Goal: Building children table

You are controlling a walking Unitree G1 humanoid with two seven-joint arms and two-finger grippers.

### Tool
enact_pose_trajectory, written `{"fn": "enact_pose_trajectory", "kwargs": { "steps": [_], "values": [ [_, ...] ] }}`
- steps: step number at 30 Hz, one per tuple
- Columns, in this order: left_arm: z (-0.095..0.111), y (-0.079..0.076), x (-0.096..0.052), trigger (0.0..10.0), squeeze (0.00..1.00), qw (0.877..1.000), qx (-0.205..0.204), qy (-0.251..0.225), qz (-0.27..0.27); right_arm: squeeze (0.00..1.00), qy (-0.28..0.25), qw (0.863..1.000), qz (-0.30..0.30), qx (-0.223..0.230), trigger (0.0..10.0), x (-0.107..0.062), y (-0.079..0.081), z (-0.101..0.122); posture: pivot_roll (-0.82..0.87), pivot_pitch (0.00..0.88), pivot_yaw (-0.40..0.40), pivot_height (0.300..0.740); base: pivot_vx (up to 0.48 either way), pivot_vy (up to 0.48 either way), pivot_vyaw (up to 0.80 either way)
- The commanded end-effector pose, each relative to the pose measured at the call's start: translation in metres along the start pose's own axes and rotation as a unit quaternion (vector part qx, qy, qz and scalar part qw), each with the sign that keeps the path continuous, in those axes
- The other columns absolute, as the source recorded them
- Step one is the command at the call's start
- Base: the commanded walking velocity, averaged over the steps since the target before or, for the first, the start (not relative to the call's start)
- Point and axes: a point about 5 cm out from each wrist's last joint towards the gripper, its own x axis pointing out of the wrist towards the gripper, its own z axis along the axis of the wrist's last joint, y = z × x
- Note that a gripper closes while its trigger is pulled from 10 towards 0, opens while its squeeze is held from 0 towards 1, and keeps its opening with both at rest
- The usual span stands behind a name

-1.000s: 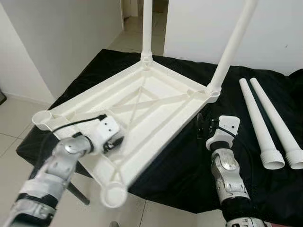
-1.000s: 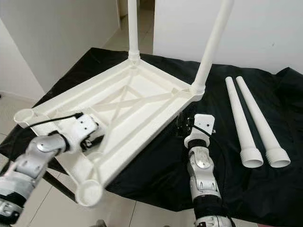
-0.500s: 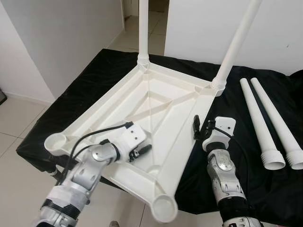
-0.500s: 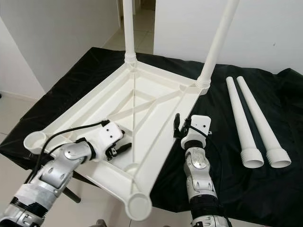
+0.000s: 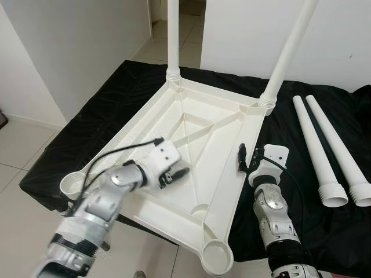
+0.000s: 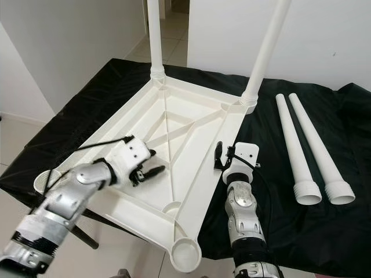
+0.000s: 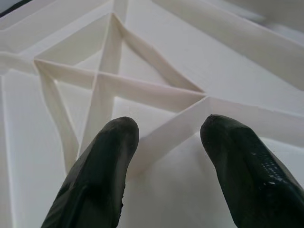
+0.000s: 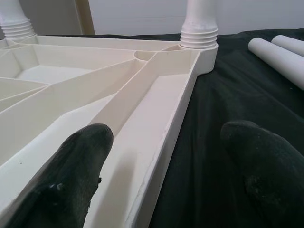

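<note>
The white plastic tabletop (image 5: 204, 123) lies upside down on a black cloth. Two white legs (image 5: 173, 35) (image 5: 290, 52) stand screwed into its far corners. Its near corner sockets (image 5: 217, 258) (image 5: 72, 184) are empty. Two loose legs (image 5: 316, 152) (image 5: 342, 152) lie side by side on the right. My left gripper (image 5: 175, 174) is open over the ribbed underside, its fingers (image 7: 102, 171) either side of a rib (image 7: 171, 128). My right gripper (image 5: 249, 157) is open at the tabletop's right edge (image 8: 161, 152), which sits between its fingers (image 8: 71, 175).
The black cloth (image 5: 116, 98) covers a low table whose front edge drops to a tiled floor (image 5: 17, 150). White walls stand behind and to the left. The tabletop's near corner overhangs the front edge.
The tabletop has swung round, its near corner going right, and now lies flatter. My left gripper has moved forward and right over the ribs. My right gripper has barely shifted.
</note>
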Motion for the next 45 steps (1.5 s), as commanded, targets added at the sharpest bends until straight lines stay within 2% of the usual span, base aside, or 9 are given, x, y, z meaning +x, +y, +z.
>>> {"fn": "enact_pose_trajectory", "kwargs": {
  "steps": [1,3,8,21,31,41,42,43,45],
  "values": [
    [0.004,0.005,-0.008,10.0,0.00,1.000,0.006,-0.011,-0.011,0.00,0.010,1.000,-0.011,-0.002,10.0,-0.003,-0.005,-0.006,-0.01,0.000,0.009,0.740,0.000,0.000,0.00],
    [0.000,0.008,-0.021,10.0,0.00,1.000,0.008,-0.003,-0.027,0.00,0.011,1.000,-0.021,-0.008,10.0,-0.005,-0.011,-0.007,-0.01,0.000,0.008,0.740,0.000,0.000,0.00],
    [-0.004,0.005,-0.020,10.0,0.00,0.999,0.024,0.010,-0.039,0.00,0.011,1.000,-0.024,-0.010,10.0,-0.005,-0.014,-0.007,-0.01,0.000,0.004,0.740,0.000,0.000,0.00],
    [-0.006,0.018,0.013,10.0,0.00,0.998,0.047,0.030,-0.002,0.00,0.005,1.000,-0.022,-0.012,10.0,-0.004,-0.015,-0.003,-0.04,0.000,-0.006,0.740,0.000,0.000,0.00],
    [0.000,0.035,0.017,10.0,0.00,0.997,0.066,0.026,-0.009,0.00,0.006,0.999,-0.027,-0.020,10.0,-0.008,-0.021,-0.003,-0.06,0.000,0.004,0.740,0.000,0.000,0.00],
    [0.000,0.033,0.019,10.0,0.00,0.990,0.013,-0.009,-0.143,0.00,0.005,0.999,-0.027,-0.029,10.0,-0.010,-0.025,-0.002,-0.08,0.000,0.011,0.740,0.000,0.000,0.00],
    [0.000,0.033,0.019,10.0,0.07,0.987,0.007,-0.006,-0.160,0.00,0.005,0.999,-0.027,-0.030,10.0,-0.010,-0.027,-0.002,-0.08,0.000,0.016,0.740,0.000,0.000,0.00],
    [-0.001,0.033,0.019,10.0,0.92,0.980,-0.014,-0.003,-0.197,0.00,0.003,0.999,-0.029,-0.032,10.0,-0.009,-0.028,-0.001,-0.09,0.000,0.020,0.740,0.000,0.000,0.00],
    [0.000,0.034,0.020,10.0,1.00,0.976,-0.032,-0.004,-0.213,0.00,0.002,0.999,-0.031,-0.033,10.0,-0.008,-0.029,0.000,-0.09,0.000,0.027,0.740,0.000,0.000,0.00]
  ]
}}
